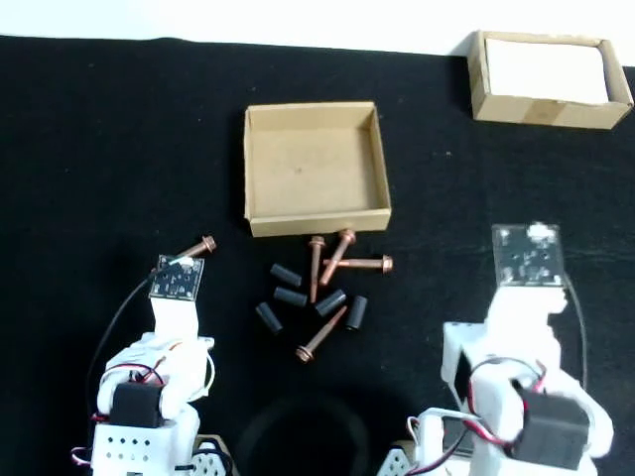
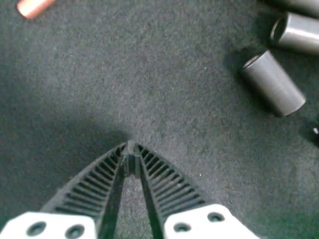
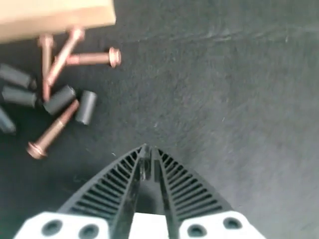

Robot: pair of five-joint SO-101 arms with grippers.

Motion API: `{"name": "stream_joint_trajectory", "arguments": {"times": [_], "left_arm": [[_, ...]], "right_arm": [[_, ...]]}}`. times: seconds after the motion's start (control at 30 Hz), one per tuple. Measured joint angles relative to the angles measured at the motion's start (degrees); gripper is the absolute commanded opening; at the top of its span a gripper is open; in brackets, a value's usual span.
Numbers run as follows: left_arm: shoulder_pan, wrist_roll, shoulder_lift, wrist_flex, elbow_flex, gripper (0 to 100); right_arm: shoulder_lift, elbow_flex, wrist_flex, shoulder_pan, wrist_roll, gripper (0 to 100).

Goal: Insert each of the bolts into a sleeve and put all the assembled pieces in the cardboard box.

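Observation:
Several copper bolts (image 1: 329,260) and black sleeves (image 1: 290,297) lie loose on the black table in front of the open cardboard box (image 1: 260,213). One bolt (image 1: 196,246) lies apart at the left, just beyond the left arm. My left gripper (image 2: 130,150) is shut and holds nothing, low over bare cloth, with sleeves (image 2: 273,82) and a bolt tip (image 2: 34,7) farther off. My right gripper (image 3: 147,151) is shut and holds nothing, to the right of the pile, where bolts (image 3: 90,58) and sleeves (image 3: 85,106) lie beside the box edge (image 3: 55,17).
A second, smaller cardboard box (image 1: 548,79) with a white sheet inside stands at the back right. A dark round shape (image 1: 301,436) sits at the table's front edge between the two arm bases. Bare cloth lies around both grippers.

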Motion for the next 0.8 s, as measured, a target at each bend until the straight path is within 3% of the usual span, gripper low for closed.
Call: {"name": "stream_joint_trajectory", "arguments": {"times": [0.1, 0.2, 0.5, 0.8], "left_arm": [[0.0, 0.0, 0.0, 0.0, 0.0, 1], [0.0, 0.0, 0.0, 0.0, 0.0, 1], [0.0, 0.0, 0.0, 0.0, 0.0, 1], [0.0, 0.0, 0.0, 0.0, 0.0, 1]], "right_arm": [[0.0, -4.2, 0.0, 1.1, -10.9, 1.9], [0.0, -8.1, 0.0, 2.8, -14.3, 1.9], [-3.6, -9.2, 0.0, -4.3, -8.5, 1.9], [-12.0, -1.3, 0.1, -9.1, -8.1, 1.9]]}}
